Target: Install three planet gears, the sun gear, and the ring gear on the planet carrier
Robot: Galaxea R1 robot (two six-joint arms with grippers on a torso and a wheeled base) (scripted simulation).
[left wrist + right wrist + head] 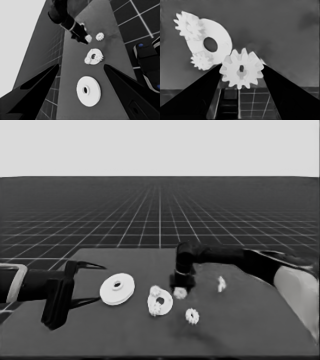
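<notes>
Reaching over table | right gripper fingers clamp gear | left gripper parked

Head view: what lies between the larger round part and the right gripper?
The smaller round part, two gears on it, lies between the larger round part and the right gripper, which holds a gear.

Flat, even light; faint soft shadows on the dark table; edges slightly smeared.

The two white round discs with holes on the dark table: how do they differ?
The larger round part is wider and thicker, with a small centre hole; the smaller round part is flat and thin, with a wide hole. The larger is bare, while the smaller carries two small white toothed gears on its face. Both are white and lie flat on the table.
</notes>
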